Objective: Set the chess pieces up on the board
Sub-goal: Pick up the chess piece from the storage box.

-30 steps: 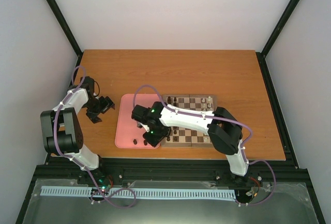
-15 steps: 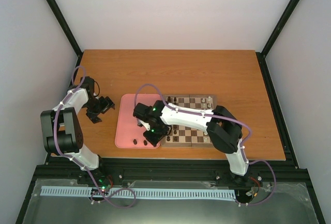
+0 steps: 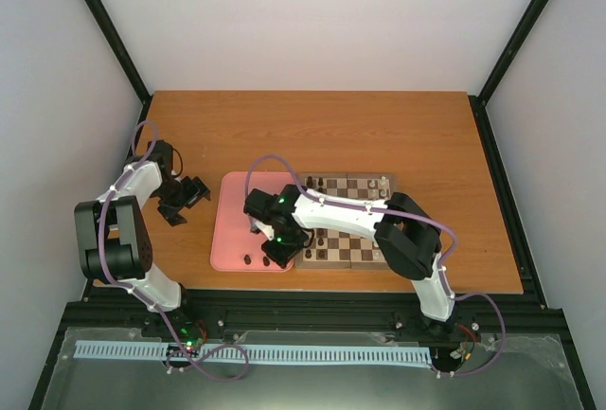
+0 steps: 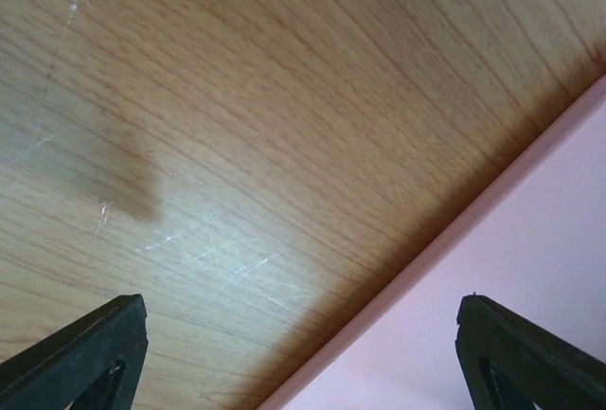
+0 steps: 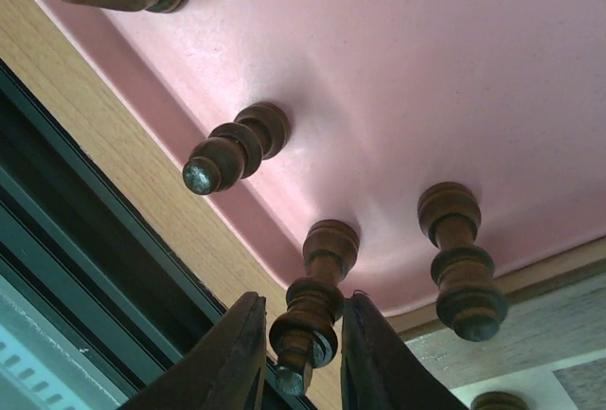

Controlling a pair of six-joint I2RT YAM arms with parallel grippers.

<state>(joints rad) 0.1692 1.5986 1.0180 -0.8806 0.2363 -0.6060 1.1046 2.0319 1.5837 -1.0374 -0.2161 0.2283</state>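
While the wooden table (image 3: pixel 312 126) carries the board (image 3: pixel 355 186) right of centre, with the pink tray (image 3: pixel 237 211) just beside its left edge, the left gripper (image 3: pixel 180 200) sits low over the wood left of that tray, jaws spread wide and holding nothing. At the tray's near right corner the right gripper (image 5: pixel 301 311) has its jaws drawn in close on either side of one upright dark chessman (image 5: pixel 308 329); whether they actually press it I cannot tell. Three more chess pieces (image 5: pixel 232 150) are on the tray nearby, and others are on the board.
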